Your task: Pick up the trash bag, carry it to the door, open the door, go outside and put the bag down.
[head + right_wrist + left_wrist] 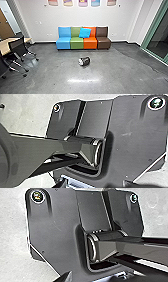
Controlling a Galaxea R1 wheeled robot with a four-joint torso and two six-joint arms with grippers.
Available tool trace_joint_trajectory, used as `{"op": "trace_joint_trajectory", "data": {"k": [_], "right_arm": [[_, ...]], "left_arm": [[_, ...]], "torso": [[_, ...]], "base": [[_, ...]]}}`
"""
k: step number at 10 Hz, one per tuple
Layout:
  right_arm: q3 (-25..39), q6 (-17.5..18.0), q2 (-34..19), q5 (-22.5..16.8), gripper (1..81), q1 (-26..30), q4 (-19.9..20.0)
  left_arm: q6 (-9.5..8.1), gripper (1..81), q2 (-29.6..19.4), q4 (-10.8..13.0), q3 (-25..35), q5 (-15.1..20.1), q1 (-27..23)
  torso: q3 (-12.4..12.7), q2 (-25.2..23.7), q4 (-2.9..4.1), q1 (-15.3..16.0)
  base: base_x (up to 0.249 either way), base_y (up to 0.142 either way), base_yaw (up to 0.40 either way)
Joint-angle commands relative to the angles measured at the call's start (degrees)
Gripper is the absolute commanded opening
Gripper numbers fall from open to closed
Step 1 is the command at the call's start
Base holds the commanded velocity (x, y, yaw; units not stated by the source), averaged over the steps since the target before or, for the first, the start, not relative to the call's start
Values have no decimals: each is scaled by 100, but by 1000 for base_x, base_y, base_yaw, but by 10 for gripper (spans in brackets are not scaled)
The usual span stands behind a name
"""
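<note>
While the bag [84, 61] is lying well inside the floor's [50, 72] far edge, pickup is probably needing a closer approach; left pincer [94, 278], right pincer [95, 184]: cannot tell.

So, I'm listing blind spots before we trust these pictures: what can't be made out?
Bag, head view: far side, turned away.
Seat backs, head view: partly behind the cushion.
Posters, head view: tops cut off by the edge.
Table, head view: cut off by the left edge.

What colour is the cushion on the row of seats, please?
The cushion is bright blue, best seen in the head view.
</note>
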Motion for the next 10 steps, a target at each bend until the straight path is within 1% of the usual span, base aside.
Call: {"op": "trace_joint_trajectory", "data": {"k": [1,10], "right_arm": [[60,-7,-87,-328,811,140,-2],[51,2,-78,-328,811,148,-11]], "left_arm": [[18,811,-13,-56,49,356,-167],[18,811,-4,-65,49,356,-158]], "torso": [[0,0,0,0],[0,0,0,-7]], "base": [[173,0,0],[173,0,0]]}}
